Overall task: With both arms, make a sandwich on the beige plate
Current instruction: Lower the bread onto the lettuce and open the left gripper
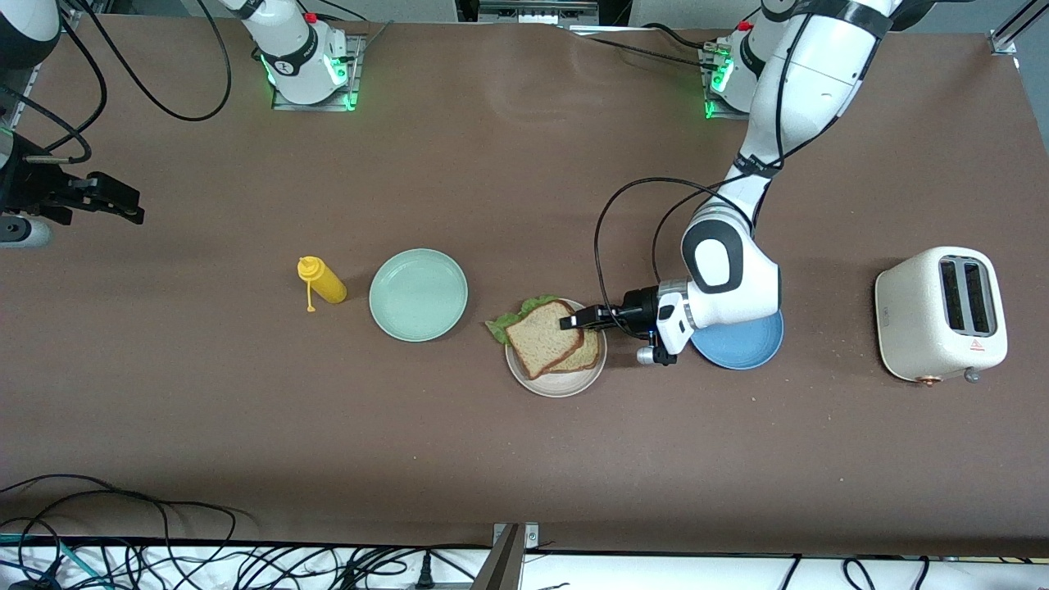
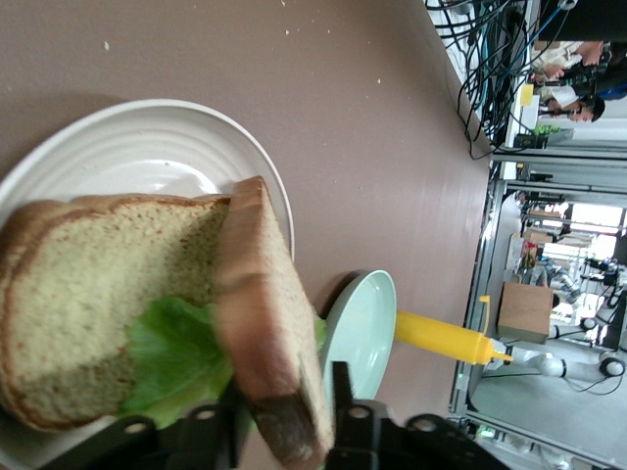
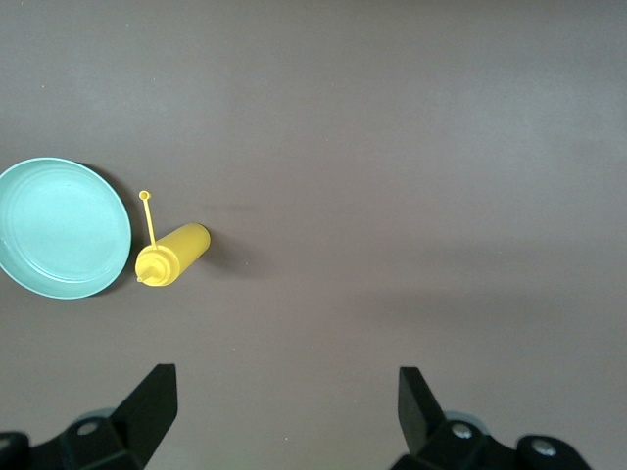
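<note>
The counter (image 1: 524,459) carries three plates: the beige plate (image 1: 557,383) holds two bread slices (image 1: 542,338) and one lettuce leaf (image 1: 508,321); mint plate (image 1: 418,295) and blue plate (image 1: 742,344) look bare. The left tool (image 1: 583,318) straddles the top slice's edge, seemingly loosely; the right tool (image 1: 115,201) waits wide open, holding nothing.

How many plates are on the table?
3. The beige plate holds the sandwich; the mint plate lies beside the mustard bottle; the blue plate sits partly hidden under the left arm.

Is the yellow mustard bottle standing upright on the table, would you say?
Yes, the yellow mustard bottle stands upright on the brown table beside the mint-green plate.
</note>
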Controlling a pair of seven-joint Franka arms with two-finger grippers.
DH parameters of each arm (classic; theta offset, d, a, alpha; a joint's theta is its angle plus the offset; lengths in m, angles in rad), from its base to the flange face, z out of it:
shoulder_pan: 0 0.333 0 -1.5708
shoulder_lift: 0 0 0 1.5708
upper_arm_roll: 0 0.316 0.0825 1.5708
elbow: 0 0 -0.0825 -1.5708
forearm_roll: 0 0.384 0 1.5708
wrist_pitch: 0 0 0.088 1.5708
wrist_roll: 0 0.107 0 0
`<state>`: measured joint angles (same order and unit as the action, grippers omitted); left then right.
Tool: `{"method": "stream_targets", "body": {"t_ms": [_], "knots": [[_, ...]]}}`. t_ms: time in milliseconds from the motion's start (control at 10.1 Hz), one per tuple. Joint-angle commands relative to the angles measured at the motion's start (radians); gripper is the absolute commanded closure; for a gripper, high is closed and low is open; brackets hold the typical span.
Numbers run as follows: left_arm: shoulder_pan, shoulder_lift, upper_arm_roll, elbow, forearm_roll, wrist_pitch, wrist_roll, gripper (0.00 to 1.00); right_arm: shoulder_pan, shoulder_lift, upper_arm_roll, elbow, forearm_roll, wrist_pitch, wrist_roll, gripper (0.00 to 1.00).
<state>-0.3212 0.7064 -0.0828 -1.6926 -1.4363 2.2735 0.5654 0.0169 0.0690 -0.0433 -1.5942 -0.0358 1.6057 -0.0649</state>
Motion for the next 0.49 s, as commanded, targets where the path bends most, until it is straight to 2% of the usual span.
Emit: {"method": "stream_targets", "body": {"t_ms": [0,198,395], "knots": [[-0.004,0.002,0.014,-0.004,-0.03,0.015,0.062,0.0,-0.014,0.0,0.006,0.008,0.011,-0.017,-0.015,0.0],[0.005,0.001,0.029,-0.004,0.011,0.02,0.062,0.0,-0.014,0.0,0.006,0.008,0.011,-0.017,-0.015,0.0],[0.011,-0.015,0.05,-0.004,0.109,0.02,0.038,0.0,-0.014,0.0,0.006,0.008,0.011,-0.017,-0.015,0.0]]}}
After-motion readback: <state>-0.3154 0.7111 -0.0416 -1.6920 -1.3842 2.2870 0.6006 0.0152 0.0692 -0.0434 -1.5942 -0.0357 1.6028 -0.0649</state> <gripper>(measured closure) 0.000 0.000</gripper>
